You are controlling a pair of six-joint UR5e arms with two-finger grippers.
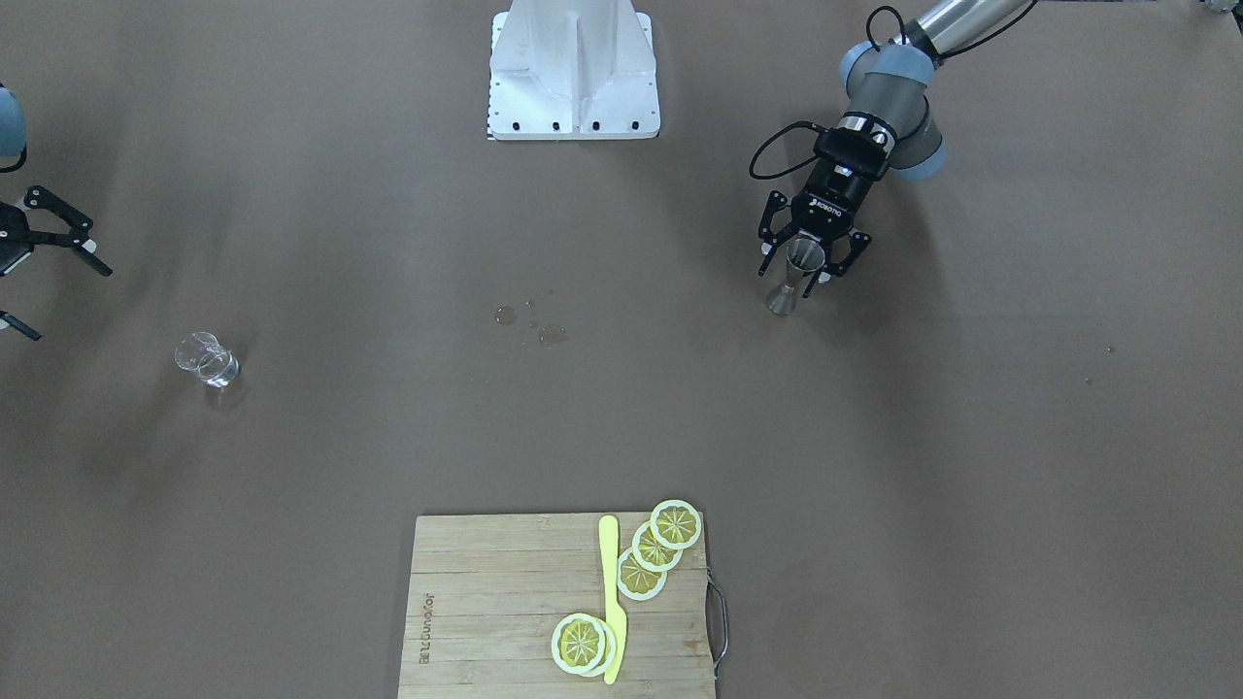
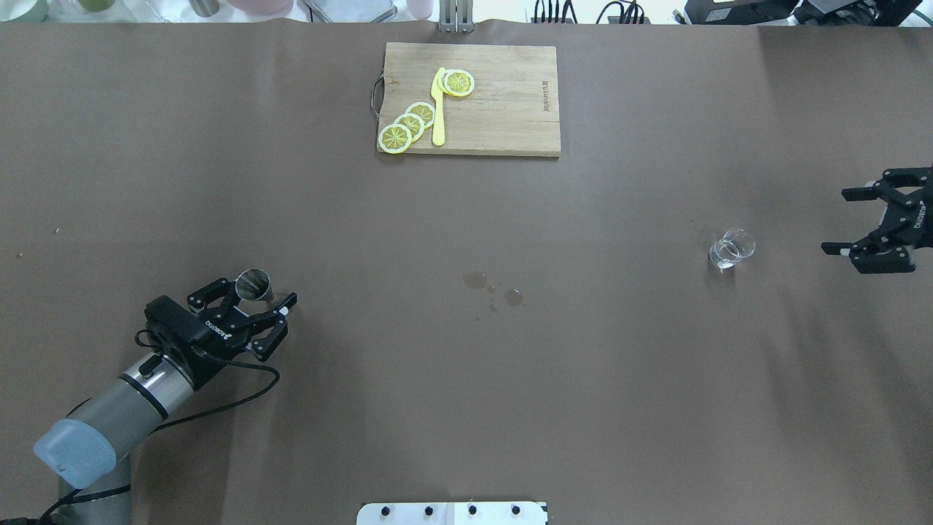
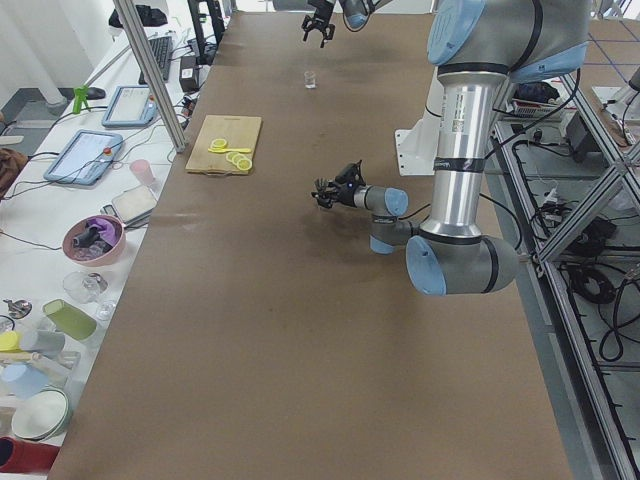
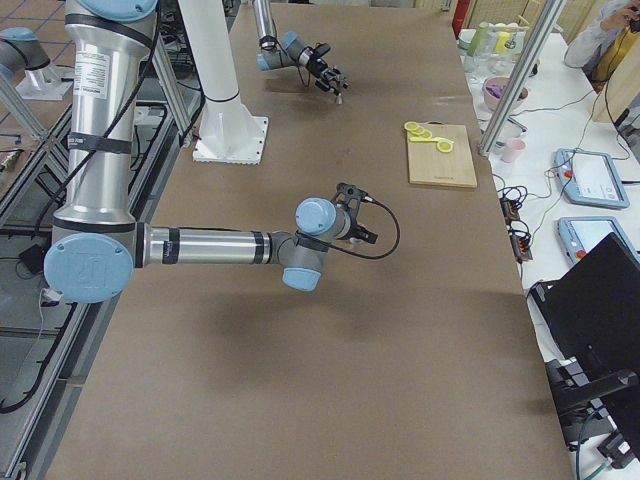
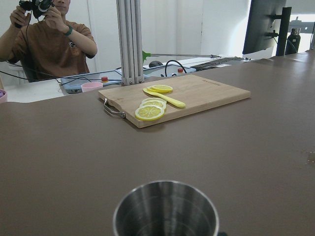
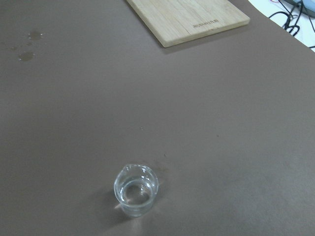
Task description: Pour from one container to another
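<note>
Closest to the lens, bottom centre of the left wrist view: steel jigger [image 5: 165, 209], only the rim and dark inside visible, base cut off by the frame edge. Cannot read any liquid level there.

From overhead, at lower left of the frame: left claw [image 2: 261, 290] spread wide, one finger on each side of the jigger. Stands upright on the brown surface [image 2: 466, 379] between those fingers, nearer the upper one. Touching or not, cannot tell. Only in the front-facing view, upper right: the jigger's hourglass shape.

At the right edge overhead, partly cut off: right claw [image 2: 837, 221], also spread wide, holding nothing. Well apart from it, toward frame centre: small clear glass [image 6: 136, 189]. Clearest in the right wrist view: its pouring lip and what looks like a little clear liquid at the bottom.

Mid-surface: wet spots [image 2: 475, 280]. Top centre overhead: cutting board [image 2: 503, 109] with lemon slices [image 2: 394, 138] and yellow knife [image 2: 438, 109]. Left claw hard to judge in the side views; right claw looks open and empty.
</note>
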